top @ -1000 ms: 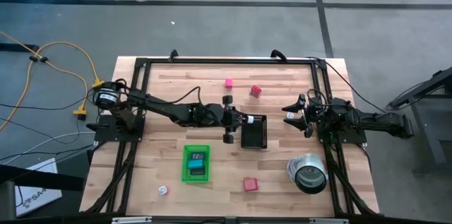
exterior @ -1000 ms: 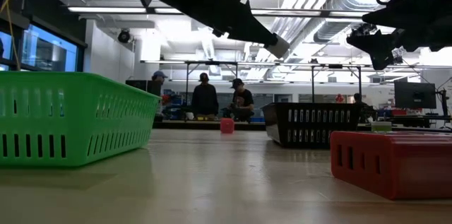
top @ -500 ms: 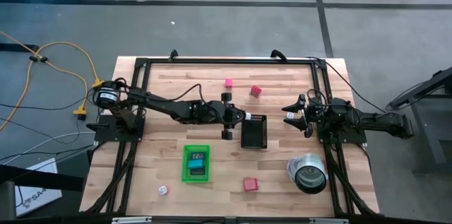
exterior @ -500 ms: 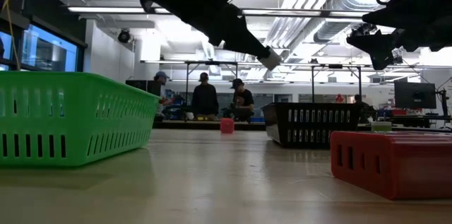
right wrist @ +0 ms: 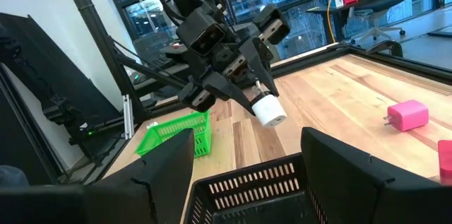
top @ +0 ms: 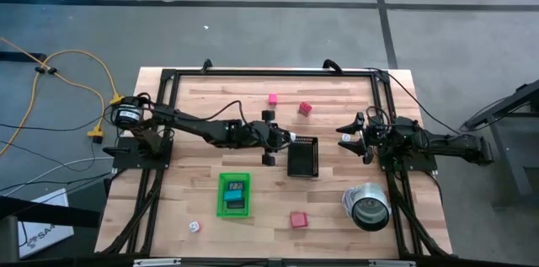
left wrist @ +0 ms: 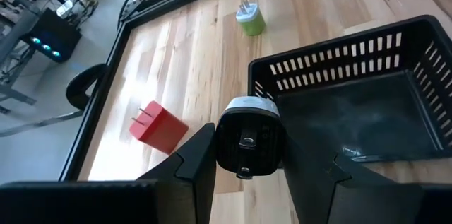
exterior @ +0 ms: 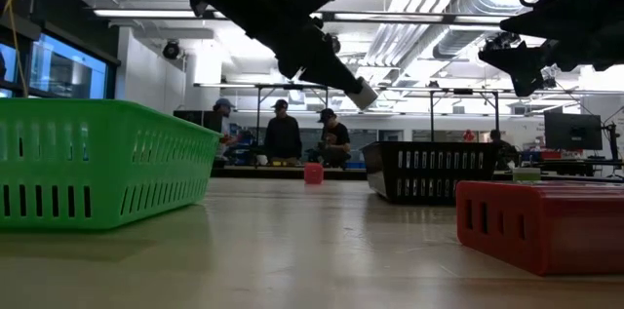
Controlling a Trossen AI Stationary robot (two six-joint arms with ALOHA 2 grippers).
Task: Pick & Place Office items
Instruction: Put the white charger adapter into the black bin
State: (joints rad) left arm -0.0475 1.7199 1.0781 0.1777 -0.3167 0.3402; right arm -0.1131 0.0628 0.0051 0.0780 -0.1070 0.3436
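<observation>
Left end effector (top: 290,139) hangs above the middle of the worktop (top: 202,183), clamped on a small black-and-white cylindrical plug adapter (left wrist: 248,135), just beside the black slotted plastic basket (top: 302,157). Left of the basket, toward the near edge, a bright green slotted plastic tray (top: 234,194) holds a dark block and a teal block. A tiny white piece (top: 194,226) lies near the near left corner. A red plug-in charger block (top: 297,218) sits by the near edge. Toward the far edge lie a pink charger block (top: 273,98) and a second red block (top: 304,109). A shiny silver metal can (top: 365,205) stands near the right edge. Right end effector (top: 347,135) waits by the right edge, fingers spread wide, holding nothing.
</observation>
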